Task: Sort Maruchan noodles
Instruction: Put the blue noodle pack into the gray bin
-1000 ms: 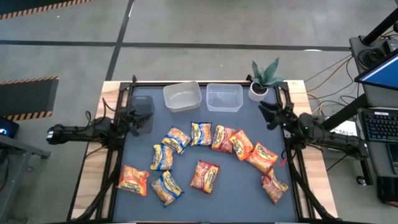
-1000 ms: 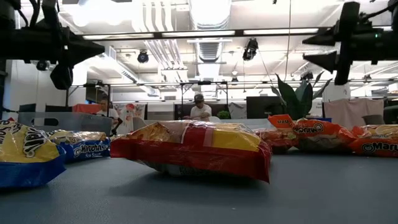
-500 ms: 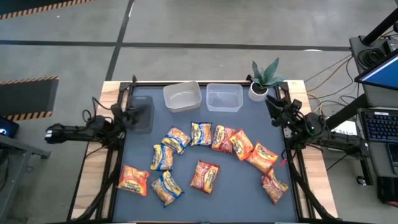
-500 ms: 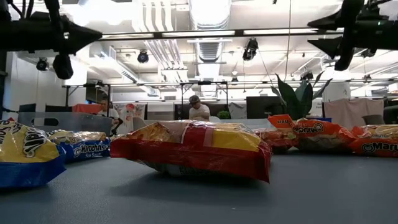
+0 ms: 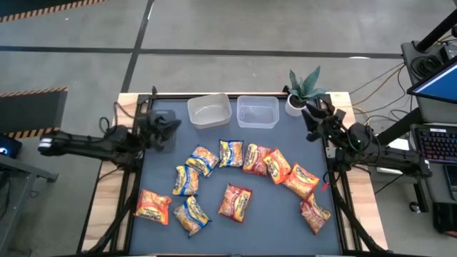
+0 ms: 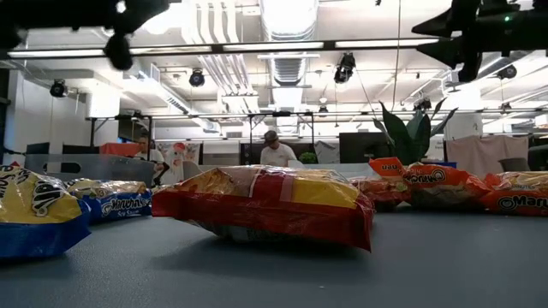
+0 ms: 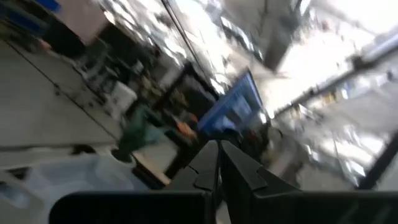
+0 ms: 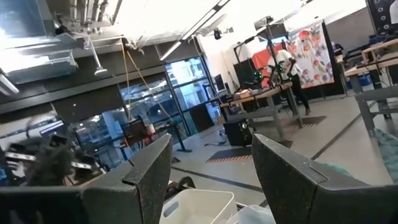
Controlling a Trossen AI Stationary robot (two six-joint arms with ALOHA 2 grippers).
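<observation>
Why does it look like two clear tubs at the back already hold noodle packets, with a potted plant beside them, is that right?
Not quite. In the high view both clear tubs are empty; all the noodle packets lie loose on the dark mat in front of them. The potted plant does stand beside the tubs at the back.

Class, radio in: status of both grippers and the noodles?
Left gripper shut, right gripper open, both raised, empty. Noodles unsorted on mat. Tubs empty.
</observation>
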